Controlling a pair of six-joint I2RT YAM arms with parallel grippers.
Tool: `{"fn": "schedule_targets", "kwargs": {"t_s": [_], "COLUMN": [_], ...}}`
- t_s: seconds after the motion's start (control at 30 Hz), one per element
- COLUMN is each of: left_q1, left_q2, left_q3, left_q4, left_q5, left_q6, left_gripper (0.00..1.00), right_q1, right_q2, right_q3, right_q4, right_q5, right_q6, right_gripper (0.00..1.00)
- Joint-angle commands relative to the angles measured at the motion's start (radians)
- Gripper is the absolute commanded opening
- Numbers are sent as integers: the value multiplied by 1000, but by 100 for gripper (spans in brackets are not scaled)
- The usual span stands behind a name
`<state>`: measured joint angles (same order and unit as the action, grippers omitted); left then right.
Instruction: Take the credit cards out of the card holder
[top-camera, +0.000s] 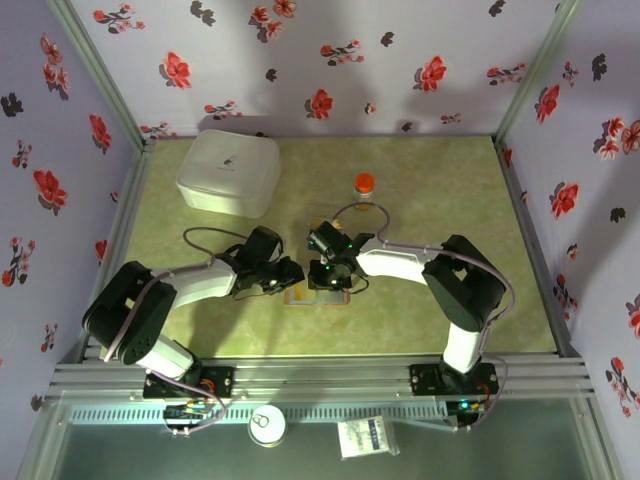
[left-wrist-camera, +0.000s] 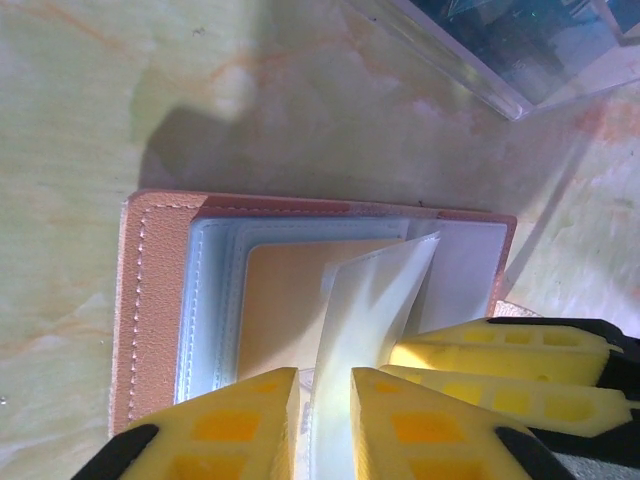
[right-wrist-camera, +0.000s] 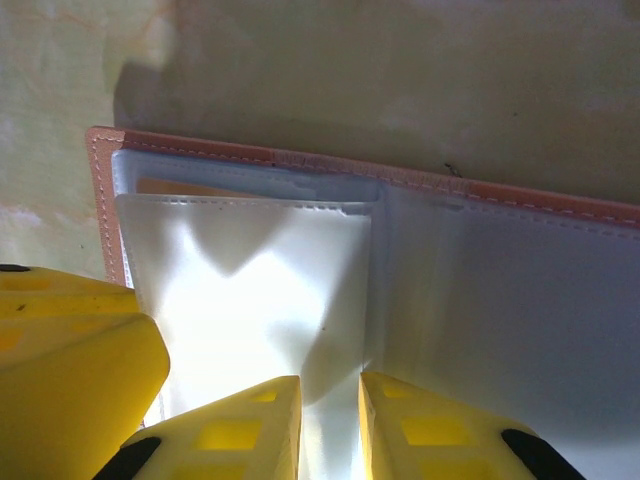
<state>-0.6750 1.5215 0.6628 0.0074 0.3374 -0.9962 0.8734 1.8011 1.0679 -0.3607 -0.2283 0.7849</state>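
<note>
Starting at the left, your left gripper (left-wrist-camera: 325, 385) is down over the card holder (left-wrist-camera: 150, 300). The holder lies open and flat on the green table (left-wrist-camera: 120, 100) between the two arms, its long axis running left to right in the top view. The gripper's fingers stand a narrow gap apart, and a loose clear sleeve leaf (left-wrist-camera: 375, 300) rises through that gap. You cannot tell whether the pads actually bite on it.

Just beyond the left-hand fingertip, the yellowish-tan card (left-wrist-camera: 285, 300) sits tucked in a sleeve, partly under that leaf.

Moving right, your right gripper (right-wrist-camera: 330, 385) is on what looks like the same leaf. Its fingers are likewise slightly parted around the plastic, and you cannot read the grip there either.

Further right and beyond the holder, the clear plastic tray (left-wrist-camera: 500, 90) holds bluish cards (left-wrist-camera: 520, 30), out of the holder.

The coming move turns on the tan card lying on the left gripper's side of the raised leaf. Your left arm is therefore the nearer one to draw it out, while the right keeps the leaf lifted clear.
</note>
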Motion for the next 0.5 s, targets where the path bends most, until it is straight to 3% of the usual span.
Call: {"fn": "schedule_targets", "kwargs": {"t_s": [0.0,0.47], "left_q1": [-8,-26], "left_q2": [19,-21], "left_q3": [2,55], "left_q4": [10,-78], "left_q5": [15,-11], "left_q6": [-11,-5], "left_gripper": [17,14], "right_q1": [8,4], "right_q2": [-20,-122], "right_q3": [-15,-31], "right_q4": [2,-21], "right_q5": [15,58], "right_q6": [-17,-32], "right_gripper": [23,23]}}
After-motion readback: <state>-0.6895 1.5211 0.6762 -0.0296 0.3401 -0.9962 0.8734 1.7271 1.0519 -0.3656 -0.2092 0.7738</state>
